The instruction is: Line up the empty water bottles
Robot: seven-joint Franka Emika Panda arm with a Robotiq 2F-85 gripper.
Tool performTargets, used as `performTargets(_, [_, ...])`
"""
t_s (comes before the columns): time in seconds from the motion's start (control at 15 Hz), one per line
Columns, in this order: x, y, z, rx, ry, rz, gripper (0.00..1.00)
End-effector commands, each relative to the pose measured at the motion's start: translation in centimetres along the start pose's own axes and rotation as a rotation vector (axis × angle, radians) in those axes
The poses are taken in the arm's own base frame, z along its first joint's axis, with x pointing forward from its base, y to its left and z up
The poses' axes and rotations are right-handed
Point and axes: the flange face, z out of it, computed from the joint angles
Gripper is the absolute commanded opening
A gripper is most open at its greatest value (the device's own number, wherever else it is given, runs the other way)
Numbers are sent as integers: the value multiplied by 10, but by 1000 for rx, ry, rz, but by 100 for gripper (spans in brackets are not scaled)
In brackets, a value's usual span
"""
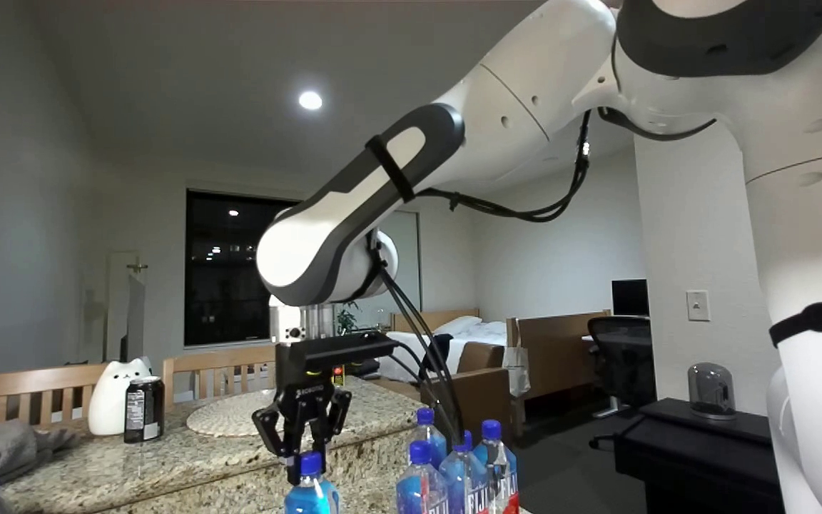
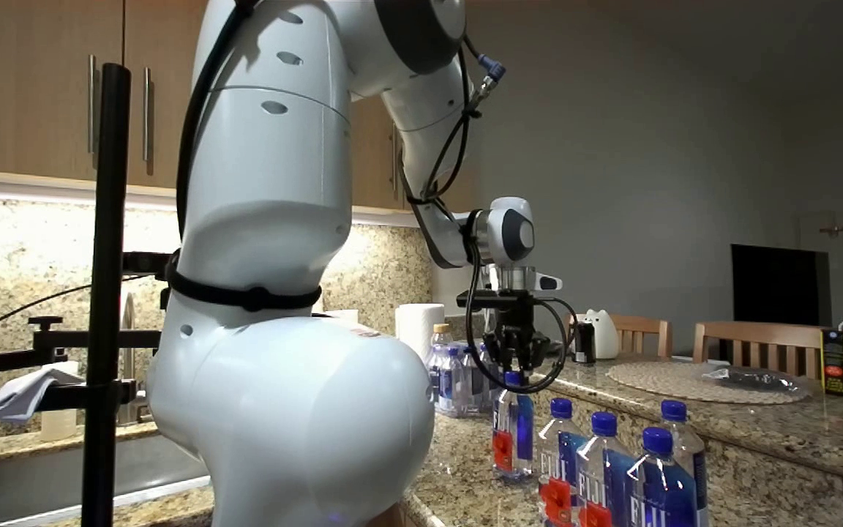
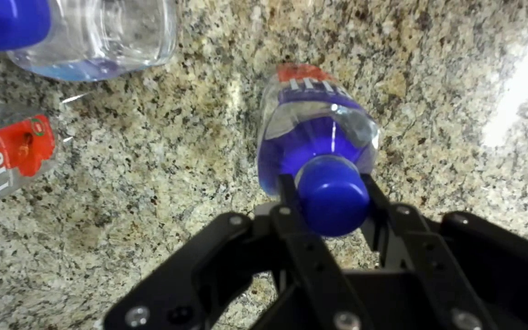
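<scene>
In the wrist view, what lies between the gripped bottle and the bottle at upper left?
Between the gripped bottle and the upper-left bottle, the wrist view shows only bare speckled countertop.

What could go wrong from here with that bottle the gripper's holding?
The gripper has the bottle only near its cap, so it could swing or slip if moved quickly.
The other bottles stand close together near it in an exterior view, so one bump might topple several.
The cable loops down past the bottle's upper end in an exterior view, and it might snag.
</scene>
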Motion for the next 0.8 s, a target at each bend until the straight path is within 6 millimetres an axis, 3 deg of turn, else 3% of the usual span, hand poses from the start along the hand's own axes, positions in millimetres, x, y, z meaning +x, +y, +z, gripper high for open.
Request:
performTargets(0.0, [-28, 12, -18, -6, 15, -53, 10])
performTargets(0.4, [-49, 35, 6, -23, -15, -112, 10])
performTargets(0.73, [-44, 44, 13, -21, 5, -147, 10])
